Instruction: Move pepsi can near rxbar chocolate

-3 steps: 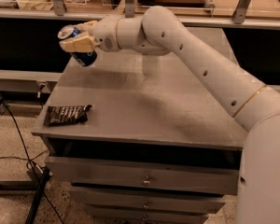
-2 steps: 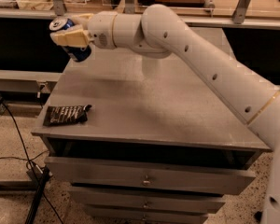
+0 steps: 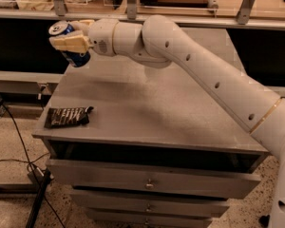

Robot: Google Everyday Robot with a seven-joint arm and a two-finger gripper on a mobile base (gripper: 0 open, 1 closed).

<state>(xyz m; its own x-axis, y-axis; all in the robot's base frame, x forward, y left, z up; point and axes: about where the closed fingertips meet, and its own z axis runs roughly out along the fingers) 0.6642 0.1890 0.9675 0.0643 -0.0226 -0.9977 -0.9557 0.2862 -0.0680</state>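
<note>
My gripper (image 3: 69, 38) is shut on the pepsi can (image 3: 75, 57), a dark blue can with a silver top, held tilted in the air above the far left corner of the grey cabinet top (image 3: 152, 108). A tan finger (image 3: 70, 43) crosses the can's side. The rxbar chocolate (image 3: 66, 117), a flat black-brown wrapper with pale lettering, lies flat near the front left corner of the top, well below and in front of the can.
The cabinet has drawers (image 3: 147, 182) under its top. A shelf rail with metal posts (image 3: 133, 6) runs along the back. Black cables (image 3: 19, 160) lie on the speckled floor at the left.
The gripper with the can has shifted a little to the left and up, away from the table's back edge. The bar has not moved.
</note>
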